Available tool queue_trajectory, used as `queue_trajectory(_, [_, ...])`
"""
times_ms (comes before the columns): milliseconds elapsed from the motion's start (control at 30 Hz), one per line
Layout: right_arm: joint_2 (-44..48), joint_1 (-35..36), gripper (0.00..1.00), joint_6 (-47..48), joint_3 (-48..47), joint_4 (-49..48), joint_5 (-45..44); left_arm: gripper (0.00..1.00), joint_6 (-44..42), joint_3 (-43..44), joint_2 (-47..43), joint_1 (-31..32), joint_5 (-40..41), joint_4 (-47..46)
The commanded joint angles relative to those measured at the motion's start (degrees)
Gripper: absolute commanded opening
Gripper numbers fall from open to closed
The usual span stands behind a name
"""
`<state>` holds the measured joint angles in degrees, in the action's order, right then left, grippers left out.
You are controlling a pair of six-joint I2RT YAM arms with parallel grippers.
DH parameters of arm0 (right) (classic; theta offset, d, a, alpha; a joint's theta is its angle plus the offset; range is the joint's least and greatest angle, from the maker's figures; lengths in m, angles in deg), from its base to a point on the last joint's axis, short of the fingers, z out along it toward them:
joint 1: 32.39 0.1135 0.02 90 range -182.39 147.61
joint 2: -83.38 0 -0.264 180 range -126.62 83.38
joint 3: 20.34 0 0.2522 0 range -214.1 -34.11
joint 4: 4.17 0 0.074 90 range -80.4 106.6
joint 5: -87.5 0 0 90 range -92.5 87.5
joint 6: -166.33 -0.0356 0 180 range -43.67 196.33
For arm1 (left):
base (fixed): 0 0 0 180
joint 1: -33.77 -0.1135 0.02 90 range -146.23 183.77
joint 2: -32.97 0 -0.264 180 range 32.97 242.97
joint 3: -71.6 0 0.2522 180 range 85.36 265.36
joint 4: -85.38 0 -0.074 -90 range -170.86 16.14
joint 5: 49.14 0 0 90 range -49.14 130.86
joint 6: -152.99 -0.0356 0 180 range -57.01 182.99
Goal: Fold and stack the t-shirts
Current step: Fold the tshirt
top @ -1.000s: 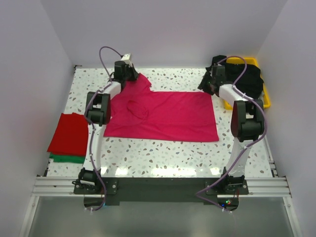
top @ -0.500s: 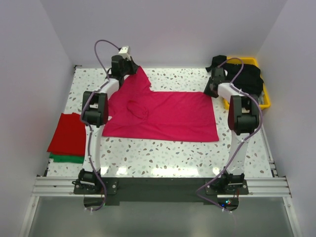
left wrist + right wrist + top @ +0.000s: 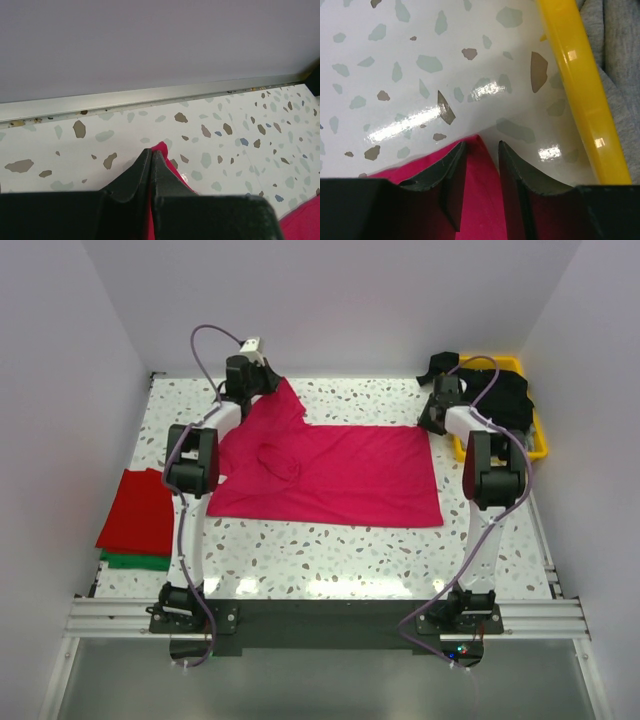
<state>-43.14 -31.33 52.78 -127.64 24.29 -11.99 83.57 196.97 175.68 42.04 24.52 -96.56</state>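
Here the magenta-pink t-shirt (image 3: 340, 475) lies spread flat on the table (image 3: 330, 550). The left gripper (image 3: 151, 152) pinches its far-left corner; the right gripper (image 3: 480, 145) straddles the far-right corner, jaws parted, likely so both corners lift together for a fold.

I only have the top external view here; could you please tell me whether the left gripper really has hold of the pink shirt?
Observer: Yes. In its wrist view the left gripper is shut, with a tip of the magenta t-shirt pinched between its fingers.
Operator: Thank you. Is the right one closed on its corner?
Observer: Not yet. The right gripper has its jaws apart, straddling the shirt's corner on the table.
Operator: Is it clear of the tray?
Observer: Yes. The rim of the yellow tray lies to one side, with bare table between it and the fingers.
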Motion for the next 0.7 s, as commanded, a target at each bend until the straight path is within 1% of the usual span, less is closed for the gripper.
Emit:
queue_trajectory(0, [-0.92,-0.18,0.35,-0.71,-2.26,-2.04,0.7,0.0,0.95,-0.34,-4.9,0.08,-1.24,-3.98])
queue_trajectory(200, [-1.54,-0.18,0.33,-1.32,-3.58,-1.43,1.76,0.0,1.04,-0.69,-5.52,0.08,-1.33,-3.9])
queue_trajectory(300, [-1.62,-0.18,0.3,-1.41,-3.58,-1.52,2.29,0.0,1.13,-1.04,-5.96,0.08,-1.42,-3.9])
queue_trajectory(400, [-1.71,-0.27,0.24,-1.59,-3.58,-1.43,2.55,0.0,1.31,-1.4,-6.57,0.08,-1.5,-3.98])
queue_trajectory(667, [-0.67,-0.62,0.03,-1.24,-3.93,0.07,2.91,0.0,1.39,-2.89,-9.12,0.16,-2.12,-3.02])
